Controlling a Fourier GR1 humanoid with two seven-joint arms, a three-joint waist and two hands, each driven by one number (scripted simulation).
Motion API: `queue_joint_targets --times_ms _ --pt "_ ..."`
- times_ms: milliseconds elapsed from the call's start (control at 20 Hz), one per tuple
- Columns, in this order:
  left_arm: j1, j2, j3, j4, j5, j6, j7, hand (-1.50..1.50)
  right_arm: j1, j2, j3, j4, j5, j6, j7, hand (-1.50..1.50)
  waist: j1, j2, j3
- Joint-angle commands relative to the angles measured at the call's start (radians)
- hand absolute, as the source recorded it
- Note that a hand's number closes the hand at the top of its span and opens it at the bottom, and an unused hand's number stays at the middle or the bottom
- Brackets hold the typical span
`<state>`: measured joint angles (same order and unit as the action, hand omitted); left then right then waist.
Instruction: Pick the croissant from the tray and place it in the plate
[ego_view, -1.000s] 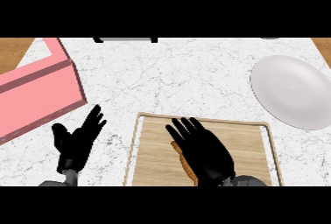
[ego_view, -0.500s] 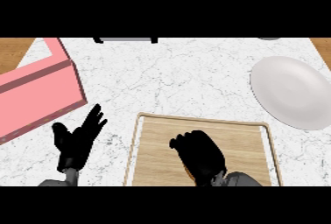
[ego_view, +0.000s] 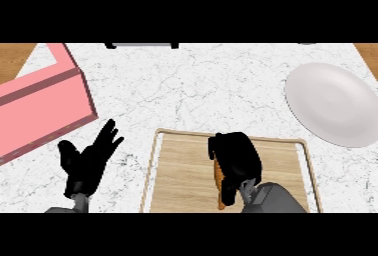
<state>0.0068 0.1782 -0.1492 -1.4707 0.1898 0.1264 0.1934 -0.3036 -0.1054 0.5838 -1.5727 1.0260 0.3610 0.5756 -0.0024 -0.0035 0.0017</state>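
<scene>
Our right hand (ego_view: 235, 161) has its black fingers curled down and around the golden-brown croissant (ego_view: 219, 186), so that only a thin orange-brown strip of pastry shows along the hand's left edge and below the palm; we judge the fingers closed on it, though the hand hides most of the contact. The croissant lies on the light wooden tray with a pale raised rim (ego_view: 180, 170), towards its middle, and we cannot tell whether it is lifted yet or resting on the wood. To do this step well, we should keep the fingers wrapped along the length of the pastry rather than pinching one tip, lift straight up until it is above the tray's rim, and only then carry it to the right and away from us. The target, a round white plate (ego_view: 332, 102), sits on the white marbled counter (ego_view: 192, 90) only a small gap away from the tray, up and to the right. Our left hand (ego_view: 87, 161) rests open with its fingers spread and pointing up, just left of the tray, and a pink rectangular box (ego_view: 37, 117) lies beyond it at the left edge.
</scene>
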Motion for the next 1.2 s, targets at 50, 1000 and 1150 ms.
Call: queue_joint_targets --times_ms 50,1000,1150 --pt "0.03 0.002 -0.016 0.006 0.001 -0.015 0.009 0.0 -0.023 0.101 -0.211 0.09 0.022 -0.194 0.32 1.5 0.013 0.015 -0.001" --pt "0.043 -0.002 -0.019 0.01 -0.011 -0.017 0.022 0.0 -0.274 0.105 -0.357 0.184 0.401 -0.965 0.605 1.5 0.01 0.004 -0.001" --pt "0.002 0.028 0.032 0.038 0.027 -0.057 0.012 0.0 -0.25 0.105 -0.428 0.164 0.391 -1.053 0.557 1.5 0.003 0.007 -0.001"
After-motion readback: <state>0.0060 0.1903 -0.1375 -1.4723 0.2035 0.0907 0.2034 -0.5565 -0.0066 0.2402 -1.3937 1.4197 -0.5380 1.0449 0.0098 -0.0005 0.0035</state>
